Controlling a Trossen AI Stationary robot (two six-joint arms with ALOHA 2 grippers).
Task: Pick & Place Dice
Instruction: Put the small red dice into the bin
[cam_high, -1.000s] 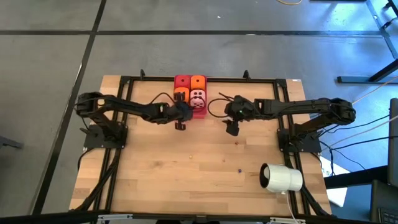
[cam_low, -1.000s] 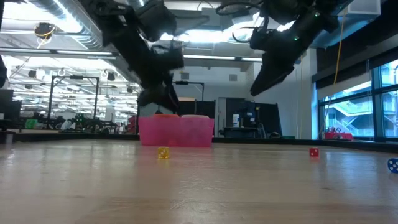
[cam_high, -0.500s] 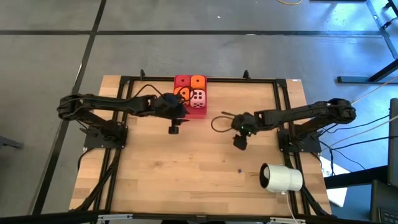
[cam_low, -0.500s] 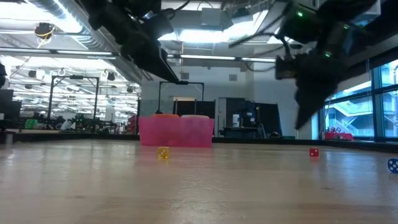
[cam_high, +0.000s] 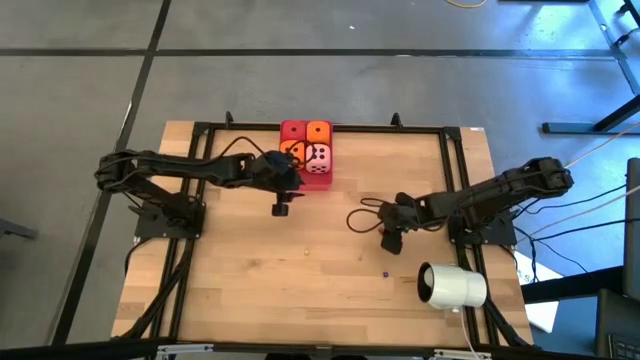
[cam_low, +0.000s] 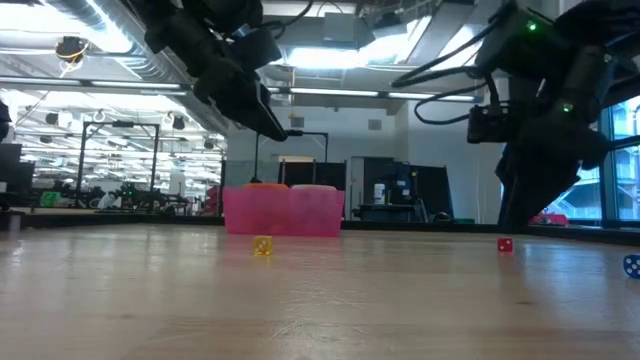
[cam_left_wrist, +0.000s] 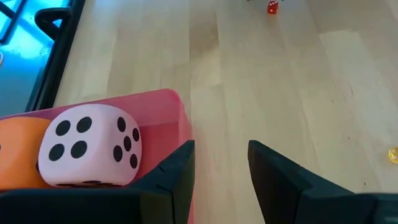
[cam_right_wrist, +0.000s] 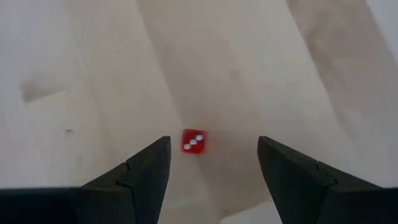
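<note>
Frankly, much of the pink tray (cam_high: 318, 181) is blocked for me: from the high view the left arm's wrist overlaps its near left corner, and from table level I only get its pink wall with slivers of orange and pale tops above it. Four big dice (cam_high: 307, 143) sit packed inside it, red and orange at the far side, orange and pale pink nearer; the wrist camera shows the pale pink die (cam_left_wrist: 91, 146) against the tray's corner with five and four dark pips facing me, and only an edge of its orange neighbour. My left gripper (cam_high: 282, 208) hangs just in front of the tray, jaws parted a little with nothing between them. My right gripper (cam_right_wrist: 212, 163) is well away from the tray toward the white cylinder (cam_high: 452, 286), jaws spread wide and empty, straddling a tiny red die (cam_right_wrist: 194, 142) on the wood without touching it. A tiny yellow die (cam_low: 262, 246) lies in front of the tray. I can read no writing anywhere.
</note>
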